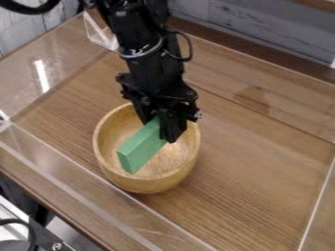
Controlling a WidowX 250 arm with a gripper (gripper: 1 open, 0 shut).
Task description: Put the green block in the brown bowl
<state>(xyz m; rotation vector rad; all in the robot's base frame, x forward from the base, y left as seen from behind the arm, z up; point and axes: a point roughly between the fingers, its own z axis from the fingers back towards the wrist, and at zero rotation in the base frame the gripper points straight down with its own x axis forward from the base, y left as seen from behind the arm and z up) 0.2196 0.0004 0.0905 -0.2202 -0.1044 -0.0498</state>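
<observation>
With the pincer clamped on the green block, which slants over the brown bowl near the tabletop's left edge, the block is best lowered gently inside the rim, then freed by parting the fingers evenly.

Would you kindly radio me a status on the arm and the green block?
Gripper shut on green block, upper end in the jaws. Block tilted, over brown bowl's hollow. Nothing seen in the way.
</observation>
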